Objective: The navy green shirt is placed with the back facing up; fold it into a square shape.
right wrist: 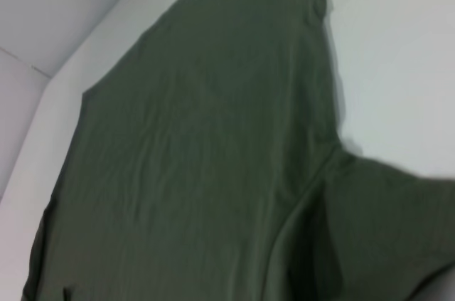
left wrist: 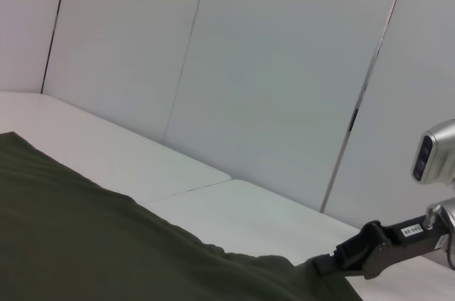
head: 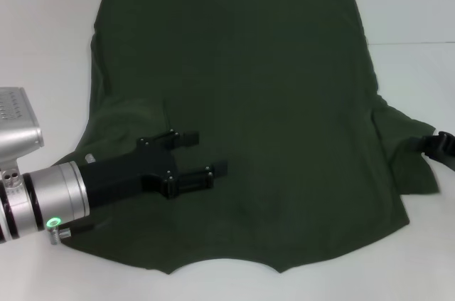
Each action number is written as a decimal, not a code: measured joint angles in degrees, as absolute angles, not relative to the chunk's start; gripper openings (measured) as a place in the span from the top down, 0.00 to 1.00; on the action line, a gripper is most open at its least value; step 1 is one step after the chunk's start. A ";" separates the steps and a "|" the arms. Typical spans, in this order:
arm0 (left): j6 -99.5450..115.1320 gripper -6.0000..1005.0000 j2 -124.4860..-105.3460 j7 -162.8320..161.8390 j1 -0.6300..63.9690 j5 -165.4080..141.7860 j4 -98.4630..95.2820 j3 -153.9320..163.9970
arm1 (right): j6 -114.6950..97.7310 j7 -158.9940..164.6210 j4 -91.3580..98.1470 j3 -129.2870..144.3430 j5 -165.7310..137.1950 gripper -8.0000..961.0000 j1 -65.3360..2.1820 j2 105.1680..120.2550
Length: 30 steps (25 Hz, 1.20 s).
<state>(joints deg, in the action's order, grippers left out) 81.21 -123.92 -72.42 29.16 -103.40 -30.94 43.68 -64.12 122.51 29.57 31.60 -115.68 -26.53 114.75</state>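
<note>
Head view: navy green shirt (head: 249, 116) lies on the white tabletop (head: 50, 30), plain side up. Its left sleeve looks folded inward over the body; its right sleeve sticks out sideways. Left gripper (head: 213, 151), fingers spread and holding nothing, hovers over the near left part of the cloth. Right gripper (head: 441, 146) sits at the right sleeve's edge, closing on the cloth.

Left wrist view: shirt edge in the foreground, right gripper (left wrist: 341, 257) at the cloth's far end.

Right wrist view: shirt body and unfolded sleeve.

Judgement: folding barely begun; most folds remain.
</note>
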 joint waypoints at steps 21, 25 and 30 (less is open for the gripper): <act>80.23 0.13 -123.84 -72.40 29.02 -103.26 -31.29 42.98 | -54.62 112.86 29.53 31.95 -107.76 0.96 -32.50 112.68; 79.76 0.13 -123.85 -72.42 29.00 -103.26 -31.29 42.98 | -54.65 112.93 29.53 32.60 -107.76 0.96 -33.17 112.45; 79.43 0.13 -123.91 -72.42 29.14 -103.26 -31.23 42.98 | -55.52 113.10 29.53 33.35 -107.75 0.95 -33.30 112.49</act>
<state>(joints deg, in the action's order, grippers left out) 79.43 -123.91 -72.42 29.14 -103.26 -31.23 42.98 -55.52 113.11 29.53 33.35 -107.75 -33.30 112.49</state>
